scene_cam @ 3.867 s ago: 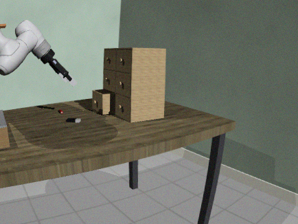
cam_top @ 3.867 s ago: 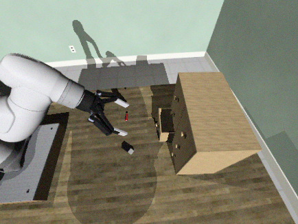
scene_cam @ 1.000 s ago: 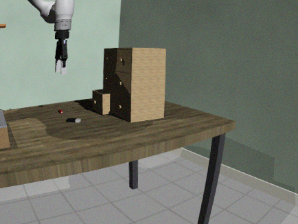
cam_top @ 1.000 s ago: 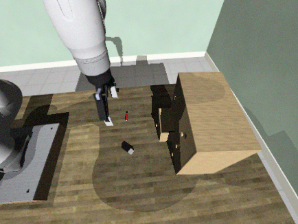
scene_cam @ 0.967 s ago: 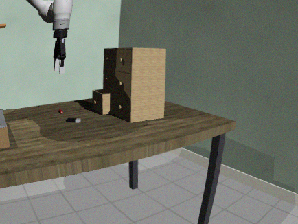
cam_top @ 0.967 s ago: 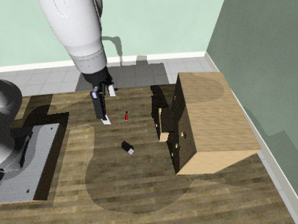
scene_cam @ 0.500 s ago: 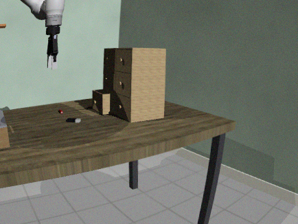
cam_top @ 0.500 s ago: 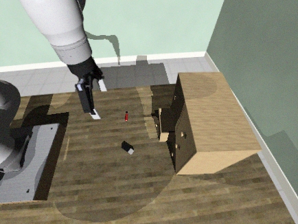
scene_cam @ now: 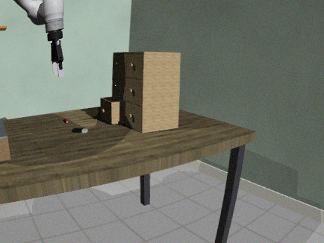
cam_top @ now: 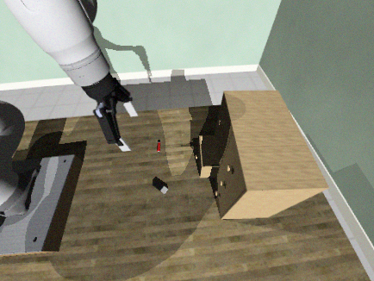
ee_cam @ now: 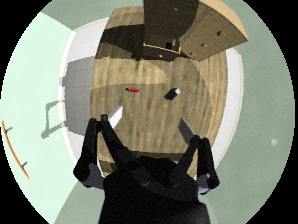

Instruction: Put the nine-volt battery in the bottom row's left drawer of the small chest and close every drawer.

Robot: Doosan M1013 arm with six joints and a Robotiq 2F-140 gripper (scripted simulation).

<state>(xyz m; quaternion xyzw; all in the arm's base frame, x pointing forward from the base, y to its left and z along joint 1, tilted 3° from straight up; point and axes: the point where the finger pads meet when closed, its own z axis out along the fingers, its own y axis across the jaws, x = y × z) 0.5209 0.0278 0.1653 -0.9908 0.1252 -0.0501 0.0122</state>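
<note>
your fingers (cam_top: pixel 119 125) hang fully spread and empty high above the tabletop (cam_top: pixel 129 224), the nine-volt battery (cam_top: pixel 160 185) lies loose near the pulled-out bottom left drawer (cam_top: pixel 206 157), so a skewed descent could knock it away or grab the small red thing (cam_top: pixel 158 146).

my arm (cam_top: pixel 56 30): thick white tube, ribbed grey collar | my wrist: black | my tool (cam_top: pixel 121 128): black linkage fingers, white pads (cam_top: pixel 124 146)
</note>
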